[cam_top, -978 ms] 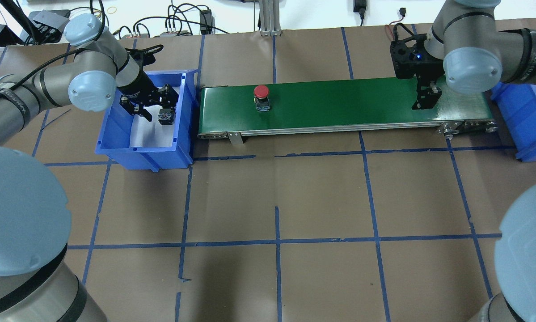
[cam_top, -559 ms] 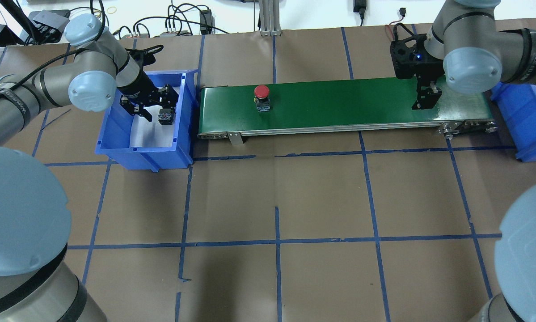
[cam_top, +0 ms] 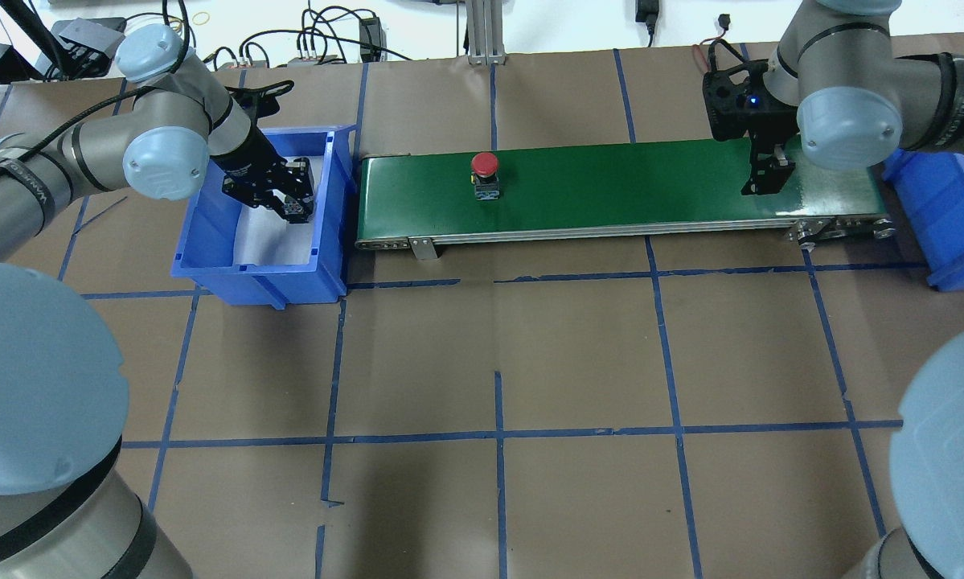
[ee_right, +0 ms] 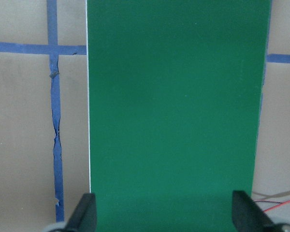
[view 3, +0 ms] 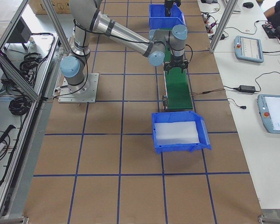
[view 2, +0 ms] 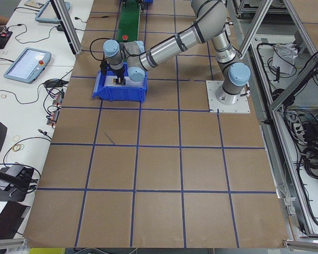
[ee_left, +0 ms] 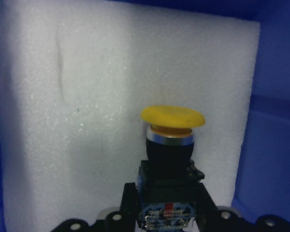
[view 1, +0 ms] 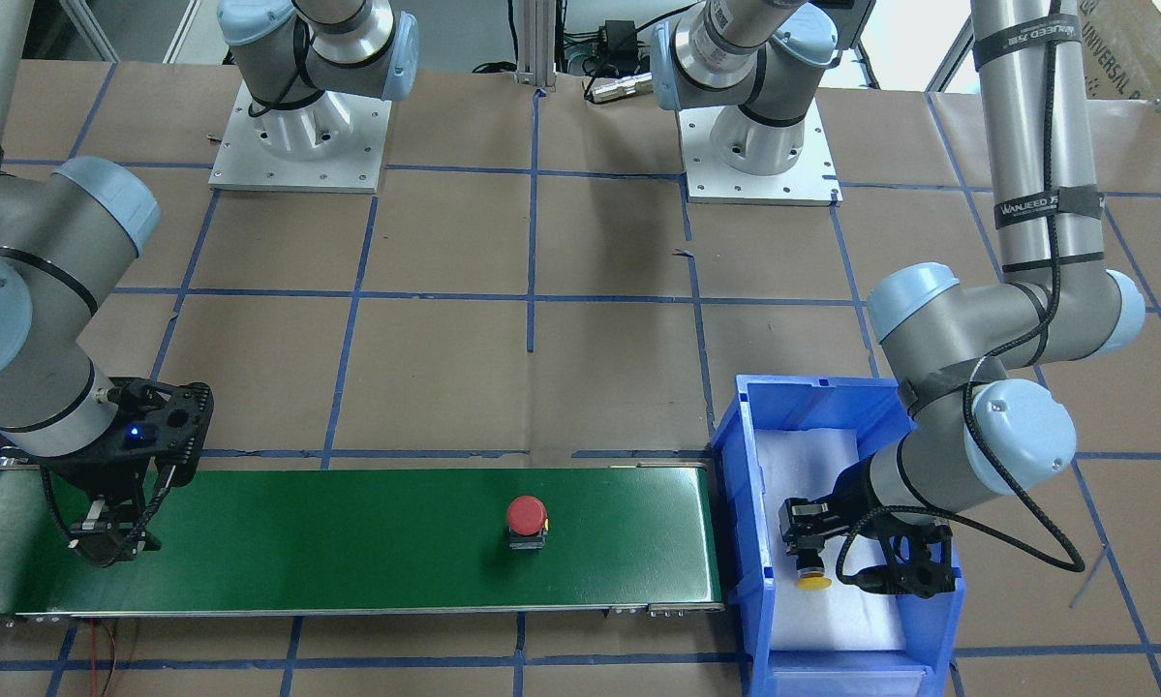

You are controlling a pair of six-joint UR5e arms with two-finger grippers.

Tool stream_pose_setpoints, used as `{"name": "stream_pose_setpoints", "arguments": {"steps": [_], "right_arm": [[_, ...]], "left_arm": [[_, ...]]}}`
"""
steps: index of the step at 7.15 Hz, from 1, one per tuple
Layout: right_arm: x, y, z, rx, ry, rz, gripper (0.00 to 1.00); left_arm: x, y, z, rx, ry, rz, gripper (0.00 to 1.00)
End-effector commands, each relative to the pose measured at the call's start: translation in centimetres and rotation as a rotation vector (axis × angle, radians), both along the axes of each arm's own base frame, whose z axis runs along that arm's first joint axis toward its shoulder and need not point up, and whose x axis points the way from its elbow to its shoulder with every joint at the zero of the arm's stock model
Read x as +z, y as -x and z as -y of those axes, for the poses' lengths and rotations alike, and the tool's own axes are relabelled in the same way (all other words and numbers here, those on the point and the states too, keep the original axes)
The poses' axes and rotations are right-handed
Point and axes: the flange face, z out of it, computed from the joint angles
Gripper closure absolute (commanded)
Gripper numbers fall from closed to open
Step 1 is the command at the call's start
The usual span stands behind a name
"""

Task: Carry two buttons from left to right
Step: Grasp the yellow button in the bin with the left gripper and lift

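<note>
Step in hand: the yellow button point(ee_left: 171, 140) is judged to be at the point of being lifted out of the left blue bin point(cam_top: 208, 241).
Left gripper point(cam_top: 289, 207): jaws are pinched on the yellow button's black body, above the white foam point(ee_left: 87, 121).
Red button point(cam_top: 485, 171): stood upright on the green belt point(cam_top: 650, 181), nearer its left end.
Right gripper point(ee_right: 165, 215): jaws are spread over the belt's right end, with nothing between them.
Lift: a straight rise is advised until the bin wall beside the belt is cleared.
Placement: the button should be set upright on the belt's left end, apart from the red one.
Release: the jaws are best opened only once the base is seated.
</note>
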Motion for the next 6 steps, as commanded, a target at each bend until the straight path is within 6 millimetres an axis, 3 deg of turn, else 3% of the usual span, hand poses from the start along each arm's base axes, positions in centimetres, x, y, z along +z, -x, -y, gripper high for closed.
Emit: {"name": "stream_pose_setpoints", "arguments": {"steps": [1,3,4,5,6], "right_arm": [[0.1,0.0,0.1,-0.001,0.008,0.001,0.01],[0.1,0.0,0.1,-0.001,0.009,0.001,0.01],[0.1,0.0,0.1,-0.001,0.009,0.001,0.01],[0.2,0.1,0.1,-0.009,0.009,-0.002,0.01],[0.2,0.1,0.1,-0.009,0.009,-0.002,0.01]], "left_arm": [[5.5,-0.9,-1.9,-0.012,-0.017,0.12,0.8],[12.1,0.4,-4.7,0.002,-0.008,0.127,0.8],[15.1,3.0,-4.9,-0.004,0.045,0.125,0.8],[16.5,7.3,-5.2,0.026,0.063,0.121,0.8],[16.5,10.9,-5.5,0.09,0.064,0.097,0.8]]}}
